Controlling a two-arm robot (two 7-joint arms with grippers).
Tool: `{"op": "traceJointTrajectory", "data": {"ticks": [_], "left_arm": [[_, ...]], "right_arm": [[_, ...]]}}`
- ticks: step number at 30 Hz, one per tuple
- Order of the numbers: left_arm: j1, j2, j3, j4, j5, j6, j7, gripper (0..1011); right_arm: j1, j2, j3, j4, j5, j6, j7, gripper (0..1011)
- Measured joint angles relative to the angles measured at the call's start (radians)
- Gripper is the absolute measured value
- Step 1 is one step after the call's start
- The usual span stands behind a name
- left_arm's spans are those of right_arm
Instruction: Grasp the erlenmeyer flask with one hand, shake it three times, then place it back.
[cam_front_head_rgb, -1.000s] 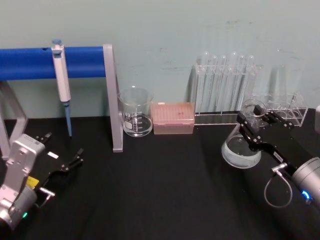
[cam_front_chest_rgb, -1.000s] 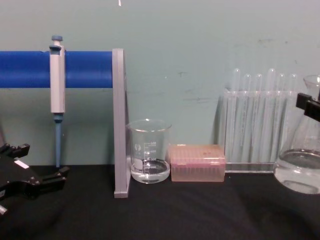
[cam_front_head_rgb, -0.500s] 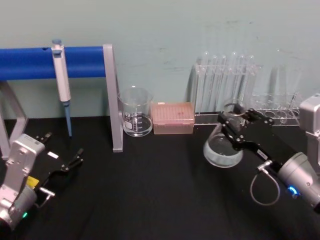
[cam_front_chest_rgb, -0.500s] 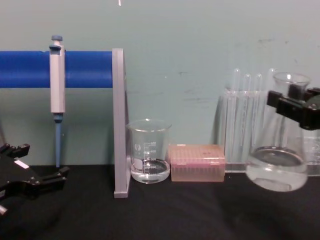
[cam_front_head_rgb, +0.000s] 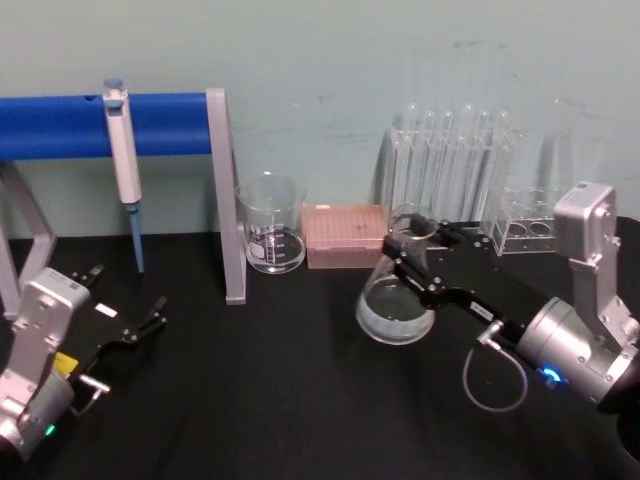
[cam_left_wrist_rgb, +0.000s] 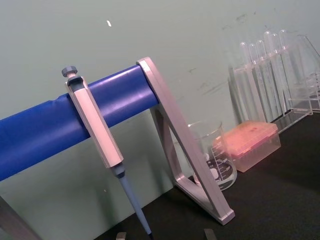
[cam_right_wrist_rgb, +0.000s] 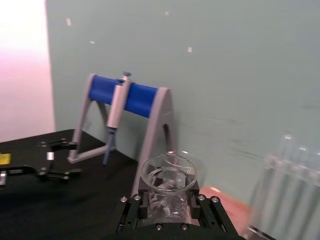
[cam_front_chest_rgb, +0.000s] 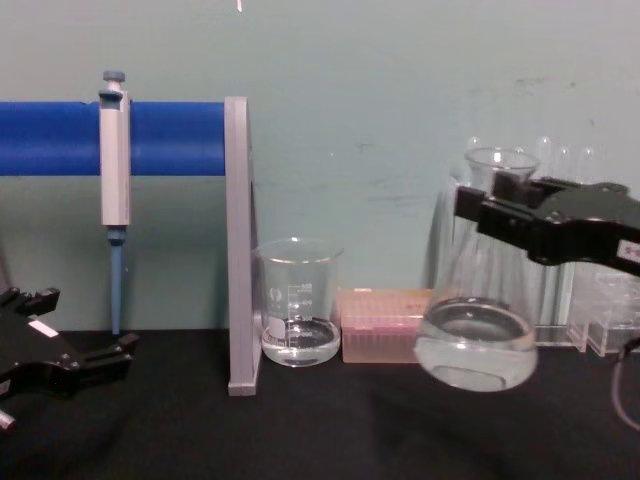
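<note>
Black jaws of your right gripper (cam_front_head_rgb: 403, 258) clamp the flask (cam_front_head_rgb: 395, 310) at its neck, arm reaching in from the right, before the pink box (cam_front_head_rgb: 345, 232). It leans slightly, clear liquid in its wide base; your left gripper (cam_front_head_rgb: 128, 290) sits left, jaws spread.

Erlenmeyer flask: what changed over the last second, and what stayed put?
The right gripper, shut on its neck, has carried the erlenmeyer flask toward the robot's left, from the right side of the table to near the pink tip box, holding it tilted. Nothing was released. The left gripper stays parked open at the left; the beaker and pipette have not moved.
</note>
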Motion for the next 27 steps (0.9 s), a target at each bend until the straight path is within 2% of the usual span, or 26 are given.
{"op": "traceJointTrajectory", "data": {"ticks": [15,27], "left_arm": [[0.000,0.000,0.000,0.000,0.000,0.000,0.000,1001],[0.000,0.000,0.000,0.000,0.000,0.000,0.000,1001]], "right_arm": [[0.088,-0.001,-0.095,0.084,0.064,-0.035,0.116,449],[0.122,0.010,-0.130,0.122,0.092,-0.056,0.144,449]]}}
